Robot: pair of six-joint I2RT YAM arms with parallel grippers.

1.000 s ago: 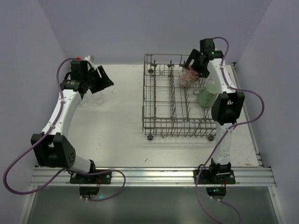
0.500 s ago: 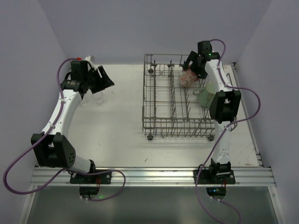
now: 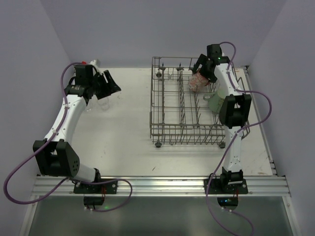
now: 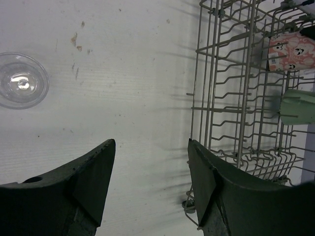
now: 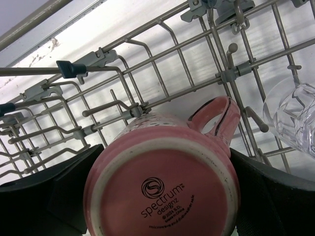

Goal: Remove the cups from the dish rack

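Observation:
The grey wire dish rack [image 3: 167, 115] stands right of centre. Its far right corner holds a pink-red patterned cup [image 3: 198, 81] lying tilted, with a mint-green mug [image 3: 216, 102] just in front of it. My right gripper [image 3: 203, 73] is open, a finger on each side of the pink cup [image 5: 162, 182], whose base faces the wrist camera. A clear glass tumbler [image 5: 295, 118] sits in the rack [image 5: 147, 54] beside it. My left gripper [image 3: 112, 87] hovers open and empty over the table, left of the rack. A clear tumbler [image 4: 22, 79] stands on the table.
Upright tines and rack wires [image 4: 231, 98] crowd around the pink cup [image 4: 291, 51] and mint mug [image 4: 298, 106]. Purple walls enclose the table on three sides. A rack wheel [image 4: 188, 206] sits well away from my left gripper [image 4: 150, 147].
My right arm has edged down and to the left, bringing the open fingers around the pink cup. The left arm has stayed still.

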